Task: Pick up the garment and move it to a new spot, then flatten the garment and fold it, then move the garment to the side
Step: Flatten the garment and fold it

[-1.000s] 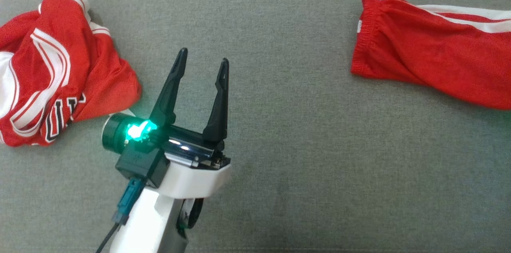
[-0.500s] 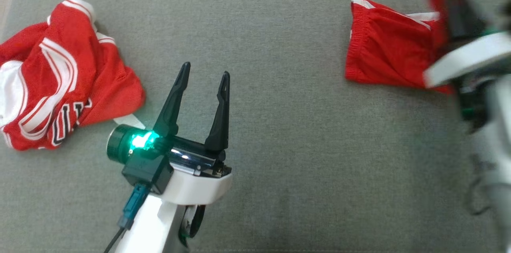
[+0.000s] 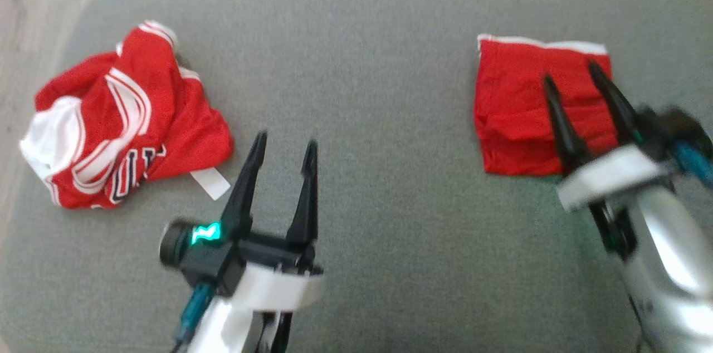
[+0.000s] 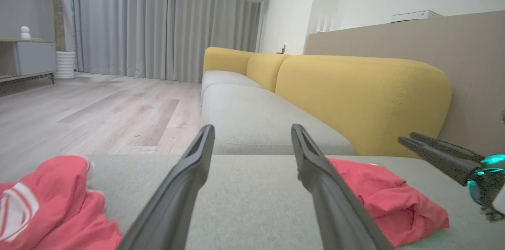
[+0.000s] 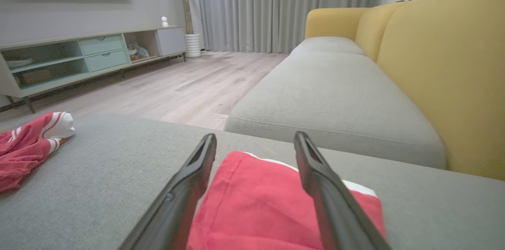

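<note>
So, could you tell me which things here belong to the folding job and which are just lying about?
Job in hand:
- folded red shorts, below the open right gripper
- grey cushion they lie on

Lying about, as far as I can judge:
- crumpled red jersey, left of the open left gripper
- white tag at its edge
- yellow sofa back
- TV cabinet

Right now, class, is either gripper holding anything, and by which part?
Nothing is held. The left gripper is open over the grey cushion; the right gripper is open over the folded red shorts, pinching no cloth.
</note>
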Available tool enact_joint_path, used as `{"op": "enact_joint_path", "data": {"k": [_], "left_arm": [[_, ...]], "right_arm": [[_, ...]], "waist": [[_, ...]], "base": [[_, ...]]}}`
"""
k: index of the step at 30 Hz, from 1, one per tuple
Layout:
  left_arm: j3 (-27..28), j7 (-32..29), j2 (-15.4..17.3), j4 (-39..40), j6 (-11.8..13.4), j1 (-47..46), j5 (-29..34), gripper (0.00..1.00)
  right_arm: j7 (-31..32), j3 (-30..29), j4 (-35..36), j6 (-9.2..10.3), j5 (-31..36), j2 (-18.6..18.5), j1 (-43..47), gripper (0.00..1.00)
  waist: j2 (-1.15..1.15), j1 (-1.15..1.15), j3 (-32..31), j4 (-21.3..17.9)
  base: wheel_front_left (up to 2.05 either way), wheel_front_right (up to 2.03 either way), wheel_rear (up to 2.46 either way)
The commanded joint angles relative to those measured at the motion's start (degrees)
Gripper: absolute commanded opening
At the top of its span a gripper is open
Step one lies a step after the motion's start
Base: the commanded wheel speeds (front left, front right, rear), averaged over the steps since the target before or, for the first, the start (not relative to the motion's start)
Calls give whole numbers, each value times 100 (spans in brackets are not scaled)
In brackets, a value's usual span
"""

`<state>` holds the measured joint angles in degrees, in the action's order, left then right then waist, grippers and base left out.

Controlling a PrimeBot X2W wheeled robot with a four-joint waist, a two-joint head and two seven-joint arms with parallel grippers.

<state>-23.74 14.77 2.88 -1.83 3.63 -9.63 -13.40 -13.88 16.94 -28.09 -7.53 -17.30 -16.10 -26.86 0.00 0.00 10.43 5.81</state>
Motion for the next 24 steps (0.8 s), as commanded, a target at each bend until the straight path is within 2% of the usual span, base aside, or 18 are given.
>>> {"op": "enact_joint_path", "data": {"k": [1,6,10,15,24], "left_arm": [[246,23,0,110,85,91,-37,100],[473,23,0,-82,131,513,-34,100],[691,23,0,-195,135,818,-25,100],[834,23,0,-278,66,1074,50,100],[965,23,0,-432,20,1169,132,100]], "right_arm": [[-94,-163,315,4,121,-7,354,100],[-109,-1179,1659,4,507,425,1724,100],[-110,-1597,2255,4,677,750,2726,100],[-111,-1661,2398,4,702,941,3292,100],[-111,-1683,2413,4,820,1039,3483,100]], "waist": [[0,0,-354,-4],[0,0,-796,-5],[0,0,-1040,-16],[0,0,-1203,-83],[0,0,-1271,-140]], "base": [[0,0,0],[0,0,0],[0,0,0],[0,0,0],[0,0,0]]}}
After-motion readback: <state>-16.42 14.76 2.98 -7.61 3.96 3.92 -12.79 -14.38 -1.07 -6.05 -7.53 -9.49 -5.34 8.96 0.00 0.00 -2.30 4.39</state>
